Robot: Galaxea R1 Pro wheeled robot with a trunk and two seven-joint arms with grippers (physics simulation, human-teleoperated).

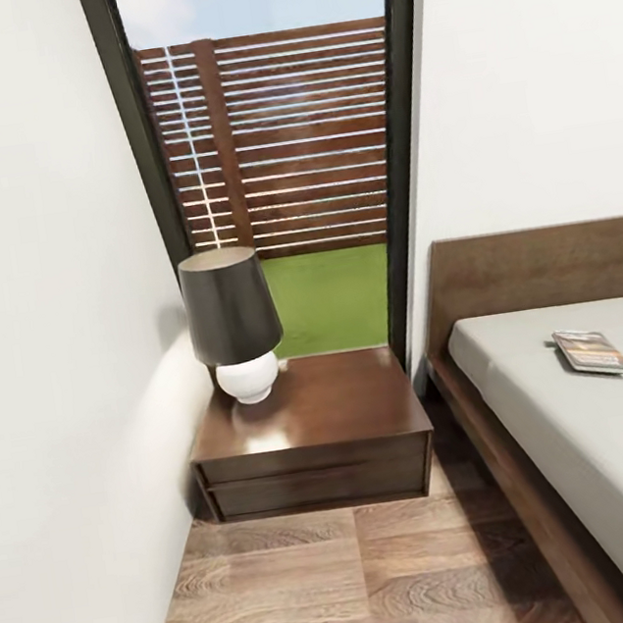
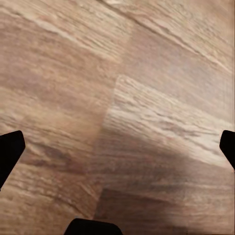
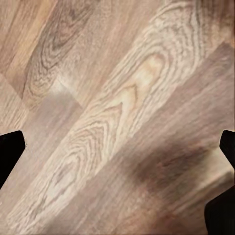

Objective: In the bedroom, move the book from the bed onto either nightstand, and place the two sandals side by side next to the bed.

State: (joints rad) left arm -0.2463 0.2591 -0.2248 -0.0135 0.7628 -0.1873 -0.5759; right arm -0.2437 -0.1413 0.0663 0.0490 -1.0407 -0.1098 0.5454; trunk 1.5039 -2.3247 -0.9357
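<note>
Floor planks (image 1: 369, 581) lie nearest you, both hands spread and empty above them; book (image 1: 593, 351) sits on the bed (image 1: 567, 434), and the lamp (image 1: 234, 322) crowding the nightstand (image 1: 316, 415) risks a knock during placement.

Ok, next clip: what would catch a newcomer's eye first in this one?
Probably the lamp with its dark shade and white round base, standing on the left rear of the nightstand, in front of the tall window showing grass and a slatted fence. Next, the book lying flat on the bed at the right, near the headboard. Both wrist views look down at wood-plank floor.
</note>
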